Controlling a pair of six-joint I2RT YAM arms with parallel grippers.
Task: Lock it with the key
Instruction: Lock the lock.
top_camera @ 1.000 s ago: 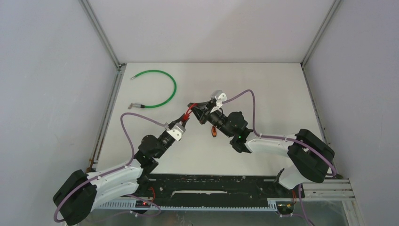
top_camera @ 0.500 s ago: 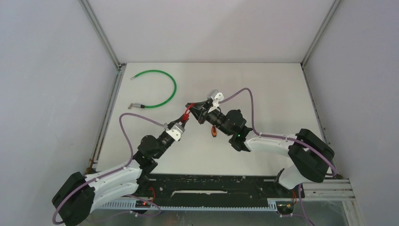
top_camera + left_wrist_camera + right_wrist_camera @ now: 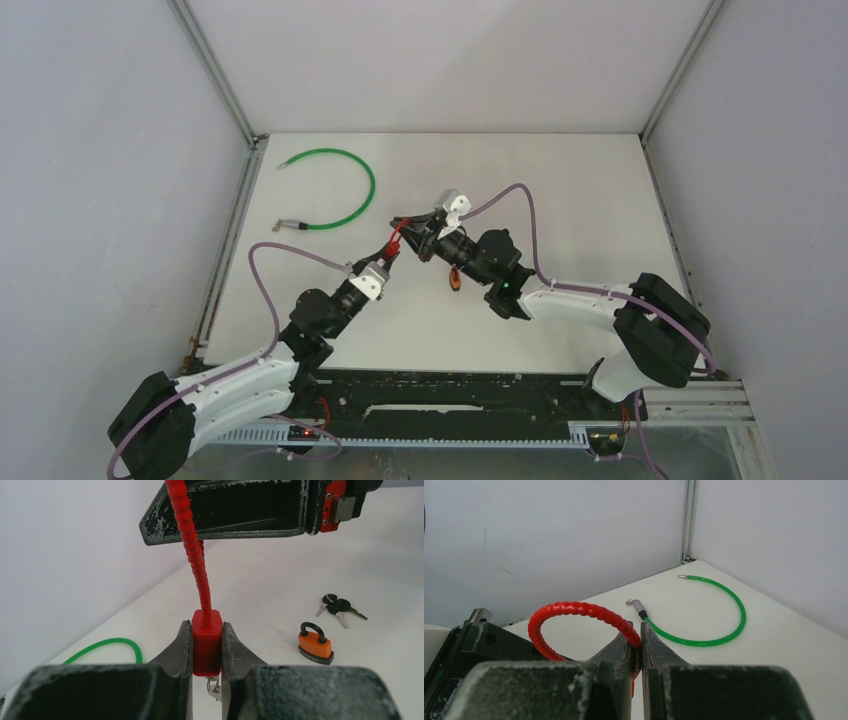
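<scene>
With the left tool (image 3: 206, 652) clamped on the red lock body (image 3: 206, 639) above the desk (image 3: 270, 595) and the right tool (image 3: 636, 639) pinched on its cable (image 3: 574, 609), I reckon I'm seating the cable end, then the key (image 3: 213, 687) beneath needs turning

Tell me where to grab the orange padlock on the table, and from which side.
Grip the orange padlock by its body, not its thin black shackle: the body's straight sides give the fingers parallel faces. It seems to lie on the table with free space around it, so come down from above, fingers straddling its width.
</scene>
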